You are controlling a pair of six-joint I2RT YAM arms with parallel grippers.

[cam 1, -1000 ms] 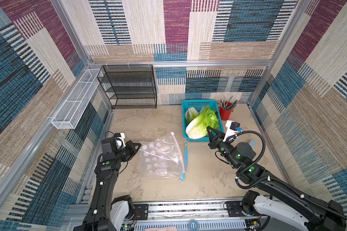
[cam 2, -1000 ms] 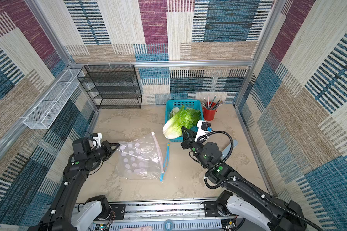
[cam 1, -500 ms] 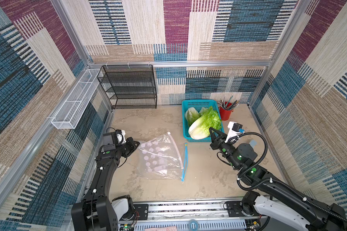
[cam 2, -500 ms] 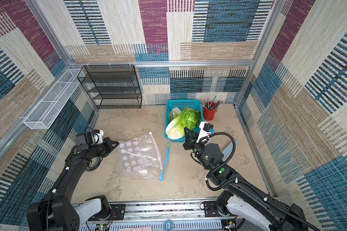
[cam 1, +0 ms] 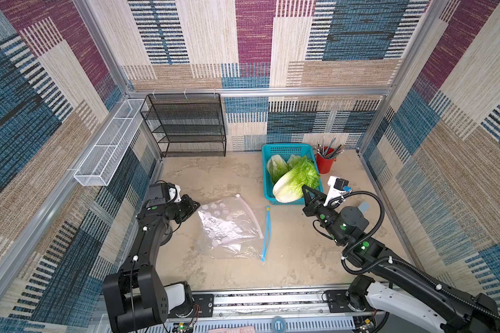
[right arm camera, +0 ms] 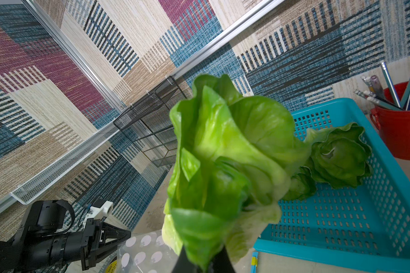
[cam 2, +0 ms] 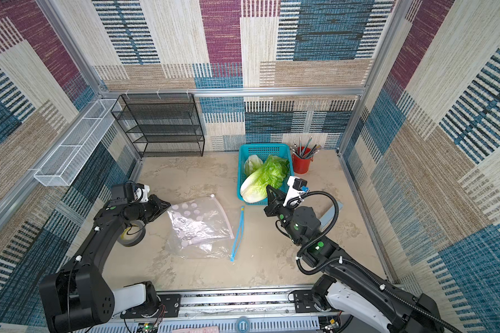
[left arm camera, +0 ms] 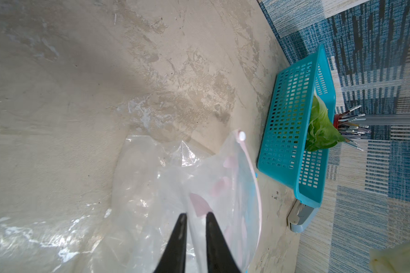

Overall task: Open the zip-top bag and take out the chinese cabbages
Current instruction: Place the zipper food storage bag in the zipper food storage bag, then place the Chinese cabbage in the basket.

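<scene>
The clear zip-top bag (cam 1: 228,227) slopes down to the table from its raised left corner, mouth with pink zip edge (cam 1: 251,214) toward the basket; a blue zip strip (cam 1: 267,233) lies beside it. My left gripper (cam 1: 197,205) is at the bag's left corner, its jaws a narrow gap apart with a fold of film (left arm camera: 194,208) between them. My right gripper (cam 1: 303,188) is shut on the leaves of one chinese cabbage (cam 1: 296,183), which is over the front edge of the teal basket (cam 1: 286,146). Two more cabbages (right arm camera: 341,156) (right arm camera: 298,186) lie in the basket.
A red cup of pencils (cam 1: 325,161) stands right of the basket. A black wire shelf (cam 1: 188,127) is at the back, and a white wire tray (cam 1: 110,144) hangs on the left wall. A tape roll (cam 2: 132,233) lies under my left arm. A grey-blue stapler (cam 1: 364,207) lies by my right arm.
My left gripper's jaws have parted at the bag's corner and the bag has settled flatter. My right gripper with the cabbage has shifted slightly right.
</scene>
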